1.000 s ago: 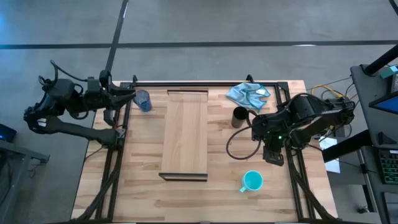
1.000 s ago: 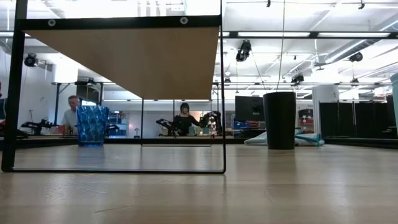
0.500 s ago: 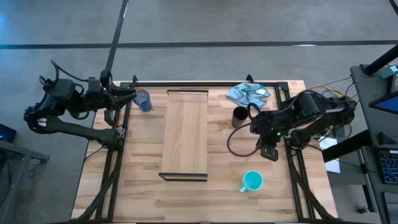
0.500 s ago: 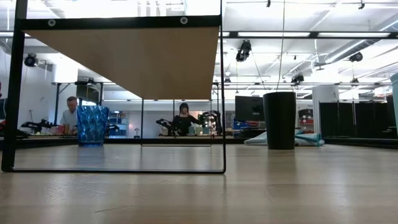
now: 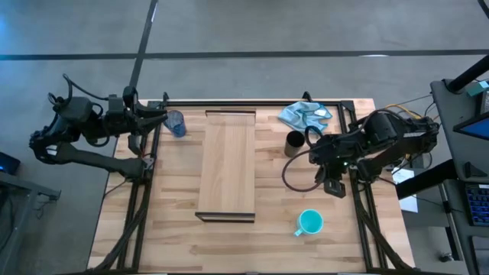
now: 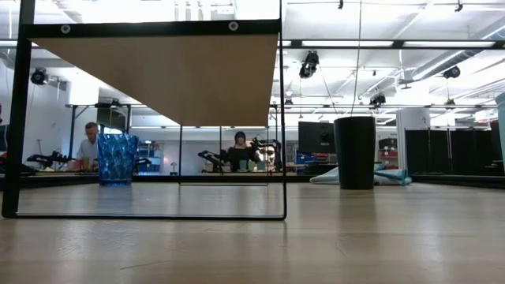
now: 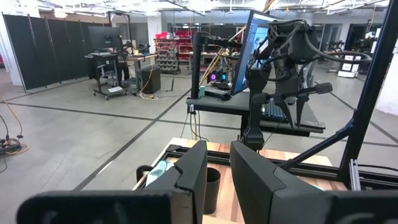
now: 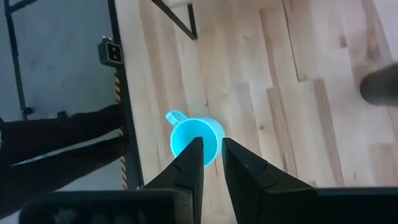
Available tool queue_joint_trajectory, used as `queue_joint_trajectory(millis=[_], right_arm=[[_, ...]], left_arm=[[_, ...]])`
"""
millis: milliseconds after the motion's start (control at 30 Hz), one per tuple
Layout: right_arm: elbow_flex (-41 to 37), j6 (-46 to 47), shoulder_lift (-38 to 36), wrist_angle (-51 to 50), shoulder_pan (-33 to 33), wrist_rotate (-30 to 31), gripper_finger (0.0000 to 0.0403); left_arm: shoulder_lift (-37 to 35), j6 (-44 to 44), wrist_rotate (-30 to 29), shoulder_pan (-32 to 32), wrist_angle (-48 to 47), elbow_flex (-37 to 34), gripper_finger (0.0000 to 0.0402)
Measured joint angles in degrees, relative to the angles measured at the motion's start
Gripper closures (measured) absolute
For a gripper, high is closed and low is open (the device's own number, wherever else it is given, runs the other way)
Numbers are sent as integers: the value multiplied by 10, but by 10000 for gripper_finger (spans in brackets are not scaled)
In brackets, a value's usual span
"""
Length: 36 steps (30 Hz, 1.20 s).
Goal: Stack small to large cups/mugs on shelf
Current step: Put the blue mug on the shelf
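over the table's right side the right gripper [image 8: 210, 155] hangs above the turquoise mug [image 5: 310, 222], fingers a narrow gap apart, seemingly empty. blue cup [image 5: 176, 123], black cup [image 5: 294, 143] flank the shelf [image 5: 227, 164].

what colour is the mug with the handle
Turquoise mug, clearest in the high view.

No legible text, label, brand, number or sign on anything.
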Motion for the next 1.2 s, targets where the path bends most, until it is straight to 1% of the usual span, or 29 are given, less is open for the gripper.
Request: queue_joint_trajectory(millis=[233,400,500,733,900,1033,1200], right_arm=[[0,-35,11,32,0,1,348],[-1,-26,21,31,0,1,345],[-1,-21,22,30,0,1,325],[-1,-20,23,29,0,-2,250],[-1,-21,22,21,0,-15,206],[-1,-20,22,21,1,-22,189],[-1,-19,22,19,12,-45,188]], left_arm=[[0,0,0,0,0,0,343],[0,0,0,0,0,0,343],[0,0,0,0,0,0,343],[0,0,0,0,0,0,343],[0,0,0,0,0,0,343],[0,0,0,0,0,0,343],[0,0,0,0,0,0,343]])
